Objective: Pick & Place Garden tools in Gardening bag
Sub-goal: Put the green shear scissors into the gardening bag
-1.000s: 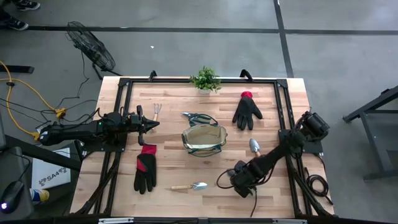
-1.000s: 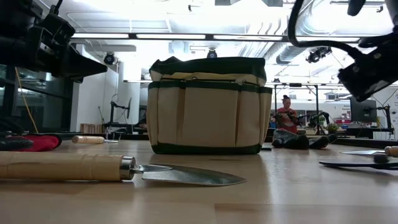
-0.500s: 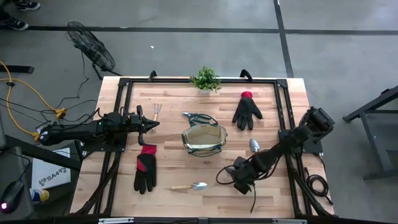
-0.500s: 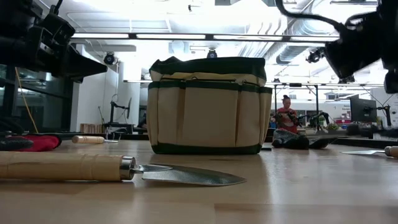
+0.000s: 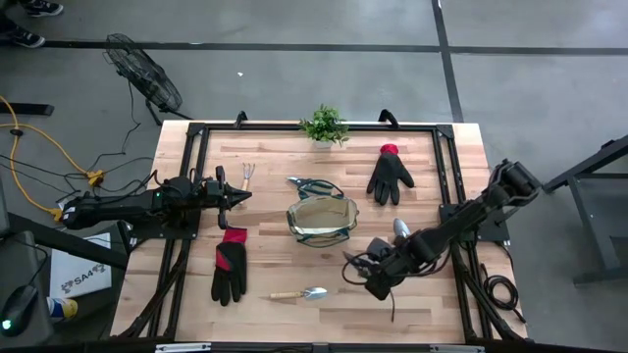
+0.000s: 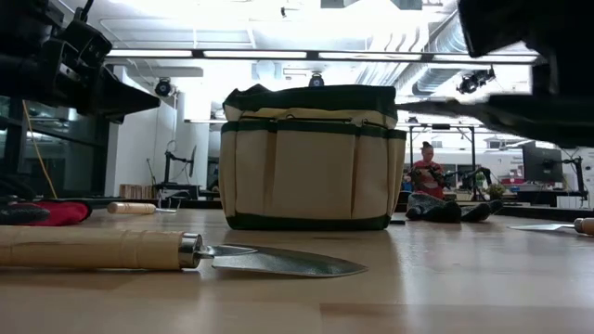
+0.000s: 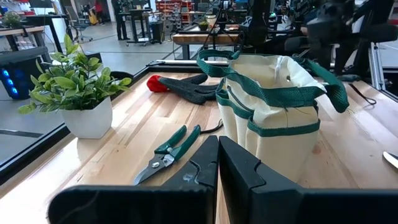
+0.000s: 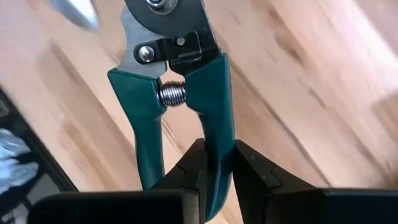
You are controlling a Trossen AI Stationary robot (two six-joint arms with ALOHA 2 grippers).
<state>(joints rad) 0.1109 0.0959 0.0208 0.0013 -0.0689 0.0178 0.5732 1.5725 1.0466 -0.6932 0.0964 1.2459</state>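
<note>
The right pincer [image 8: 214, 171] is closed on one handle of a pair of teal-handled pruning shears with a steel spring [image 8: 180, 99], gripped above the wooden bench [image 5: 294, 167], to the right of the round khaki fabric bag with dark green trim [image 5: 322, 222]; only the right wrist view shows this grip. The left pincer [image 7: 217, 163] is shut and empty, at the bench's left side. A second pair of green-handled shears [image 7: 169, 152] lies just beyond the bag. Open bench lies between the bag and the near edge, where a wooden-handled trowel [image 5: 300, 293] rests. One black glove with red cuff [image 5: 231, 263] lies near left, another [image 5: 390, 175] far right.
</note>
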